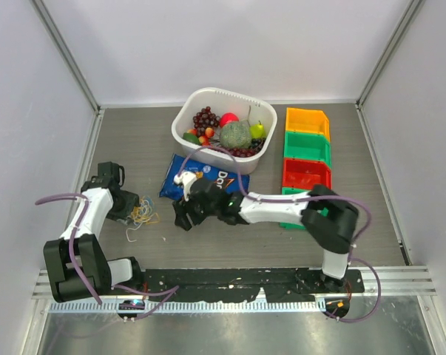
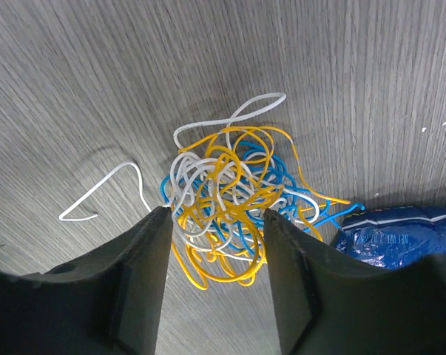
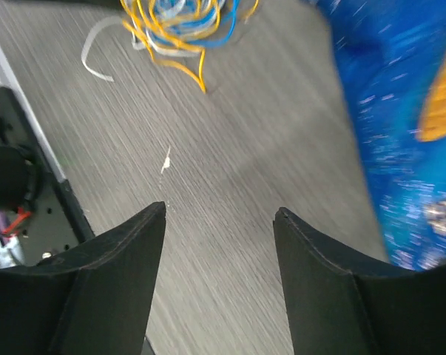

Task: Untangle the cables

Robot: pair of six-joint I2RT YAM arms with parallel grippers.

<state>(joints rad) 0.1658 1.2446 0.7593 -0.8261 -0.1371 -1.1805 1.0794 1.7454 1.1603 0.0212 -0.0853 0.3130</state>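
The step in hand is the first grasp on the knot, and nothing has been separated yet. Near the left edge of the worktop (image 1: pixel 267 248) lie the cables (image 2: pixel 230 177), one loose tangle of yellow, white and blue cord. One white end strays out toward the near edge. How many cords of each colour are in it cannot be told, as the loops cross too often.

The left gripper (image 2: pixel 217 222) stands over the left side of the tangle, its jaws partly apart with strands between them and not yet pinched. The next move, as I judge it, is to close on a few strands only, ideally of one colour, so that the bunch can be held down or drawn aside.

Just right of the tangle, the right gripper (image 3: pixel 219 214) hangs over bare worktop with its jaws wide and nothing in them. It would need to come across to the cables and take a different cord for a counter-pull.

Beyond it lies one blue snack bag (image 1: pixel 226 177). One white basket (image 1: pixel 182 118) of fruit sits at the far edge, and a row of four bins (image 1: pixel 307 148), orange, green, red and green, runs toward the right edge.
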